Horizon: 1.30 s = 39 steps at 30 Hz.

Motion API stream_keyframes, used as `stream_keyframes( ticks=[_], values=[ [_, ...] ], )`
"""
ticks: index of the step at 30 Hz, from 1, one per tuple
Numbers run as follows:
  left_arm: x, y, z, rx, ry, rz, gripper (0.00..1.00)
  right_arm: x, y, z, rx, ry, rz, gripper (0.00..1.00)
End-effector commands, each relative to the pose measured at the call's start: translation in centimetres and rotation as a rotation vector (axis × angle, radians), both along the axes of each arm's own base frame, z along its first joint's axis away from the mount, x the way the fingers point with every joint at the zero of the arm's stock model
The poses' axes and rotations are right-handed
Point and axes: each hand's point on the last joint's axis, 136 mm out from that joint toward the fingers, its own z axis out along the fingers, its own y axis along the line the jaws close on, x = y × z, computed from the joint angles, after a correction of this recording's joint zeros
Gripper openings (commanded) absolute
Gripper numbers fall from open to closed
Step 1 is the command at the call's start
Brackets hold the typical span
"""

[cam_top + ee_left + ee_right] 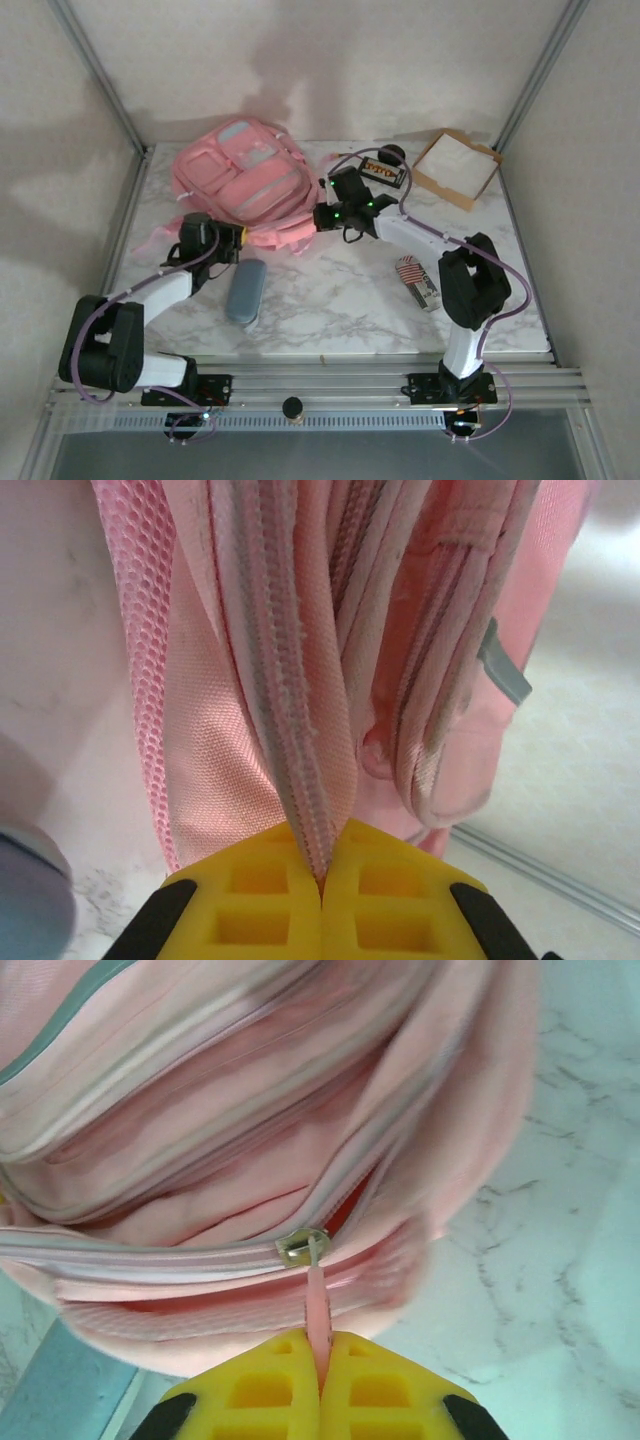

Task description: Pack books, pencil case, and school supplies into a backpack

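The backpack [240, 180] is found lying at the far left of the marble counter [330, 295], and its near edge is gripped from two sides. The left tool [236, 236] is closed on a fold of pink fabric along a zip seam [300, 780]. In the left wrist view the yellow pads [260, 900] are pressed together with the seam pinched between them. This hold is judged to serve as an anchor, so that the bag is kept from sliding when the zip is pulled. The right tool [322, 216] is closed on the pink pull tab [317, 1310] of the zip slider [302, 1247], and the tab is drawn taut straight into the line where the pads meet. A short stretch of zip beside the slider appears parted, with something red glimpsed within, though what it is cannot be told. The step in hand is taken to be the opening of a compartment, with packing not yet begun. The pencil case [246, 290] is left on the counter just beside the left arm, and the school supplies pack [417, 281] rests near the right arm, both within easy reach. A cardboard tray [457, 167] and a black item with orange marks [383, 172] are set at the far right, apart from the bag. The pull is expected to be needed along the zip line, since a sideways tug could slip the thin tab from the pads.
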Motion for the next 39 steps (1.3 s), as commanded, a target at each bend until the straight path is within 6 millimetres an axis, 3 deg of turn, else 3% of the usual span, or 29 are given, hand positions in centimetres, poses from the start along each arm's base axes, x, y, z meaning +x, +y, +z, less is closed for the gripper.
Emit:
stream_keyframes(
  ticks=[1, 5, 11, 15, 20, 22, 25, 28, 31, 36, 39],
  values=[
    [2.6, 5.1, 3.2, 0.178, -0.078, 0.086, 0.00, 3.4, -3.6, 0.7, -0.023, -0.030, -0.101, 0.00],
    [3.9, 5.5, 4.1, 0.210, -0.099, 0.056, 0.00, 3.5, -4.0, 2.1, 0.008, -0.053, -0.112, 0.00],
    [5.3, 8.2, 3.8, 0.289, -0.074, 0.068, 0.00, -0.2, -4.0, 3.4, 0.047, -0.048, -0.087, 0.00],
    [6.5, 11.1, 4.0, 0.370, -0.054, 0.089, 0.00, -3.8, 0.7, 4.1, 0.142, -0.021, 0.027, 0.00],
    [6.3, 12.9, 5.3, 0.395, -0.092, 0.112, 0.02, -5.6, 7.5, 5.8, 0.289, -0.013, 0.139, 0.00],
    [5.7, 13.1, 5.9, 0.425, -0.078, 0.107, 0.33, -5.6, 9.4, 6.2, 0.321, -0.015, 0.161, 0.00],
    [4.2, 13.1, 7.0, 0.417, -0.106, 0.128, 0.64, -5.3, 11.0, 5.8, 0.303, -0.022, 0.179, 0.00],
    [2.1, 11.9, 7.0, 0.370, -0.104, 0.126, 0.80, -5.0, 11.3, 5.5, 0.301, -0.029, 0.190, 0.00],
    [0.1, 8.2, 6.1, 0.263, -0.119, 0.103, 0.90, -5.5, 12.0, 5.7, 0.291, -0.043, 0.229, 0.00],
    [-2.4, 2.4, 5.3, 0.060, -0.119, 0.107, 0.95, -5.9, 12.1, 5.2, 0.268, -0.053, 0.257, 0.00],
    [-2.3, -0.6, 5.5, -0.036, -0.128, 0.099, 0.95, -6.1, 12.1, 5.4, 0.270, -0.072, 0.277, 0.00]
  ],
)
